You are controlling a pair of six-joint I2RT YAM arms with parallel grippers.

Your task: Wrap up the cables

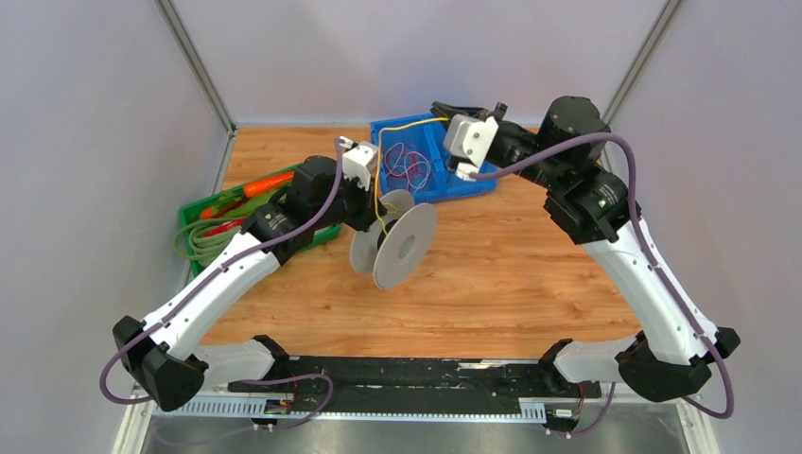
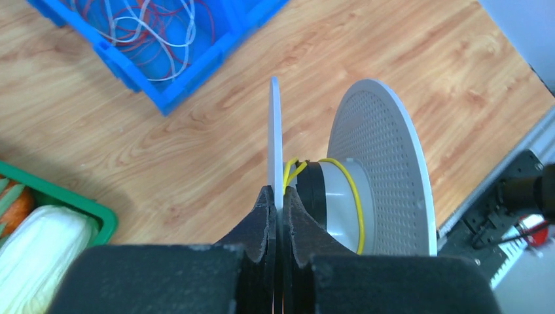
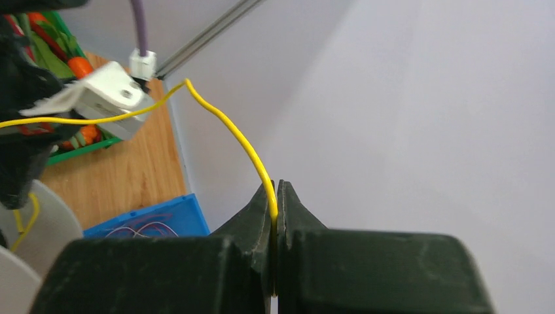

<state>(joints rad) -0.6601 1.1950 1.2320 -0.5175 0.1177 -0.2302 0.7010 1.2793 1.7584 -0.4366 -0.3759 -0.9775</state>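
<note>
A grey spool (image 1: 405, 246) with two round flanges is held tilted above the wooden table. My left gripper (image 2: 277, 193) is shut on the thin edge of the plain flange (image 2: 275, 131); the perforated flange (image 2: 379, 163) is on the right. The yellow cable (image 2: 357, 203) loops round the hub. In the top view the cable (image 1: 379, 180) rises from the spool and bends right to my right gripper (image 1: 440, 112). My right gripper (image 3: 275, 186) is shut on the cable (image 3: 229, 127), high above the blue bin near the back wall.
A blue bin (image 1: 473, 184) with a red, white and purple wire tangle stands at the back centre. A green tray (image 1: 186, 210) with vegetables and a green coil (image 1: 199, 241) lies at the left. Grey walls close the back and sides.
</note>
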